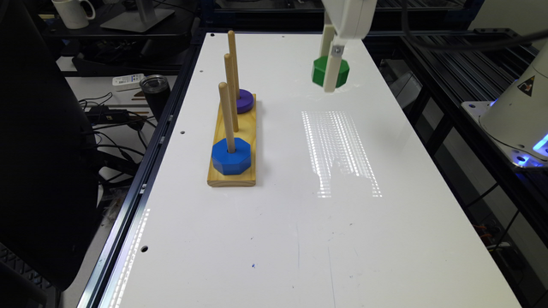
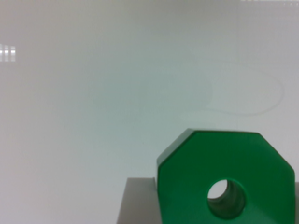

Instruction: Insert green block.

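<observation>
We see the gripper (image 1: 332, 81) coming down from the arm at the far end of the white table (image 1: 299, 239), with the green block (image 1: 319, 72) right at its tip; one pale finger (image 1: 332, 72) crosses the block's front, and the block sits level with the fingertips. In the wrist view the green block (image 2: 226, 179) shows its broad octagonal face toward the camera, the round centre hole (image 2: 226, 198) open, so its hole axis, the short one, runs along the gripper's own length, straight up toward the wrist. A grey finger pad (image 2: 138, 200) lies against one flat side. We cannot tell whether the block is pinched tight or merely flanked.

Well away from the hand, toward the exterior view's left, the wooden base (image 1: 234, 147) carries three upright pegs (image 1: 230, 92). The blue block (image 1: 231, 156) sits on the nearest peg, the purple disc (image 1: 245, 101) on the farthest.
</observation>
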Tool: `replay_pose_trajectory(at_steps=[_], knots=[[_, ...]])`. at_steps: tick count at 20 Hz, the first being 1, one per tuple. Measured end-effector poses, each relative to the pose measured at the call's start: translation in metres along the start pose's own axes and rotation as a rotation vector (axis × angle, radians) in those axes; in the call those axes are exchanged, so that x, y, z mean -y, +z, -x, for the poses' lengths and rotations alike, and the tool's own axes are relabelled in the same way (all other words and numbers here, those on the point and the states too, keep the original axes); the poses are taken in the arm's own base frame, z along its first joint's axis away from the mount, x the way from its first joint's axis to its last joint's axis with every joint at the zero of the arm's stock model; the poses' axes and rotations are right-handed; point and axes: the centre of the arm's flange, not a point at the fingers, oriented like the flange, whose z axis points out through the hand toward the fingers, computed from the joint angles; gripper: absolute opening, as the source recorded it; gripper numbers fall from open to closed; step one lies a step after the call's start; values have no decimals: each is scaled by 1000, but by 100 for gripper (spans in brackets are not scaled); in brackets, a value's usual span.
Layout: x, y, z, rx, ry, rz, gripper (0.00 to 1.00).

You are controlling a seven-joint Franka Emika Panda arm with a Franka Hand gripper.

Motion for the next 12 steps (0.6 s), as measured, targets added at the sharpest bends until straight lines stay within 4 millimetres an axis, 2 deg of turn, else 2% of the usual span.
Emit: replay_pose_trajectory(at_steps=[12], knots=[[0,-44,0,-8,1,-4,0]])
